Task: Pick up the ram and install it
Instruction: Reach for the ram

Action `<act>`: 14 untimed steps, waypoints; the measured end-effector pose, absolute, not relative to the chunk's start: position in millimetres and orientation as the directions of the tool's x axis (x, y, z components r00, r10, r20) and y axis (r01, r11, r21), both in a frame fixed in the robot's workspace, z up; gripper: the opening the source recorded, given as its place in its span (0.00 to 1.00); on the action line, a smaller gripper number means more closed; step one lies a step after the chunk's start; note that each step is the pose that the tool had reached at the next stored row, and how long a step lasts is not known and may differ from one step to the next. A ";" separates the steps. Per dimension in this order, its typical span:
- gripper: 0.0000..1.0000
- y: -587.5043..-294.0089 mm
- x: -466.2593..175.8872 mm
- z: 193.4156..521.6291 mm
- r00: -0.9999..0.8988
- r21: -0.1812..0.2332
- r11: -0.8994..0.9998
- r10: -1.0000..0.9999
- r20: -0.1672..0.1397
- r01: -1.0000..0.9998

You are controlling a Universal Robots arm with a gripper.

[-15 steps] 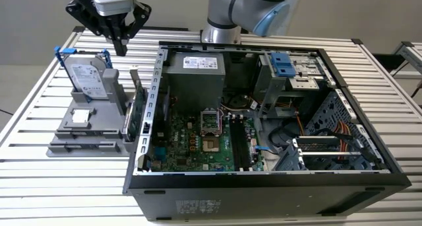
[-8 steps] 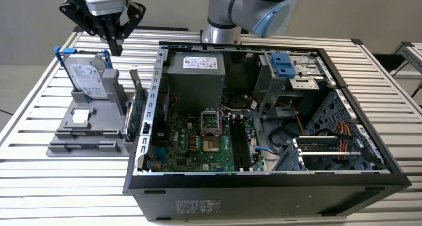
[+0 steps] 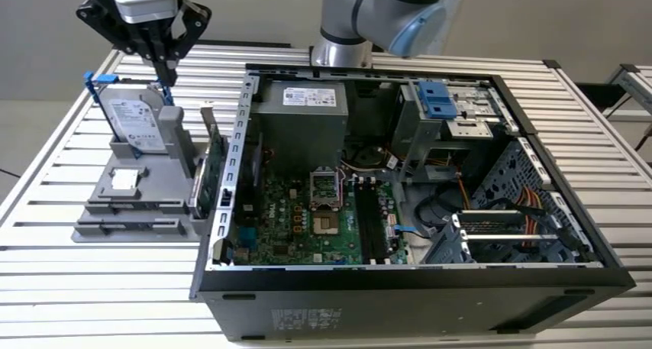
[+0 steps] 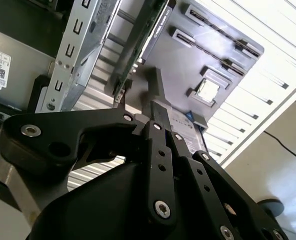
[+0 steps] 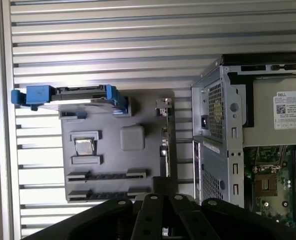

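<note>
While the ram [image 5: 106, 175] lies slotted in its fixture [image 5: 137, 115] for grasping, the gripper [image 3: 168, 79] hovers by the hard drive [image 3: 133, 120], apparently closed, empty.

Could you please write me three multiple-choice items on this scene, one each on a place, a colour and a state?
1. Where is the gripper in the exterior view?
A) above the hard drive on the grey holder
B) resting on the table
C) on the floor

2. What colour are the hard drive's brackets?
A) red
B) blue
C) yellow

3. How is the computer case?
A) closed on all sides
B) wrapped in plastic
C) open, motherboard showing

Answers: 1 A, it hangs over the drive's top edge; 2 B, blue pieces show at the drive's ends; 3 C, the parts inside lie in plain sight.
</note>
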State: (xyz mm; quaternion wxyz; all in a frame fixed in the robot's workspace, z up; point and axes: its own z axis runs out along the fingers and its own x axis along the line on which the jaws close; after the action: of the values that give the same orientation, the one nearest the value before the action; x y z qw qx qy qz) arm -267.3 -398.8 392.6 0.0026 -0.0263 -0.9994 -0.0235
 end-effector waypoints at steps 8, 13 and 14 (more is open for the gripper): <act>0.00 -398.8 -279.2 392.6 -0.999 0.047 0.998 0.043 0.006 0.043; 0.00 -398.8 -287.3 392.6 -0.999 0.047 0.998 0.037 0.006 0.037; 0.00 -398.8 -288.8 392.6 -0.999 0.047 0.998 0.036 0.006 0.036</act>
State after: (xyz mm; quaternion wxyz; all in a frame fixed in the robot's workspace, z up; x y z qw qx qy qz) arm -288.8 -398.8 392.6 0.0028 -0.0180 -0.9996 -0.0235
